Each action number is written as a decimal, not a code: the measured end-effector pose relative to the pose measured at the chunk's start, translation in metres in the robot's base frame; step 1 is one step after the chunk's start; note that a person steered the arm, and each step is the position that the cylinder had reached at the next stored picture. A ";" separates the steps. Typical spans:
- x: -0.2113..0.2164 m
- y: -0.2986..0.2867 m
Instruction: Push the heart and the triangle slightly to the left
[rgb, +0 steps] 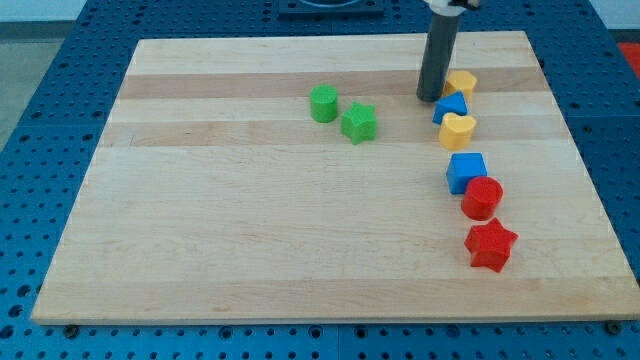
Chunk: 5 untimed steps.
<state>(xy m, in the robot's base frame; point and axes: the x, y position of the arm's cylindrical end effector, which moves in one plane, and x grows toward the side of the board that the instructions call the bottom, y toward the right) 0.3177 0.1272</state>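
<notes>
The yellow heart (458, 130) lies at the view's right on the wooden board (250, 230). The blue triangle (450, 107) sits just above it, touching it. My tip (430, 98) is at the lower end of the dark rod, just left of the blue triangle and close to its upper left edge. A yellow block of unclear shape (462, 82) sits right of the rod, above the triangle.
A green cylinder (323, 103) and a green star (359, 123) lie left of the rod near the board's top middle. Below the heart are a blue cube (466, 171), a red cylinder (482, 198) and a red star (490, 245).
</notes>
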 end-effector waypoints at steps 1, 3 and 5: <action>-0.034 0.001; -0.062 0.103; 0.033 0.105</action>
<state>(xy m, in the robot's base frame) 0.3504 0.2319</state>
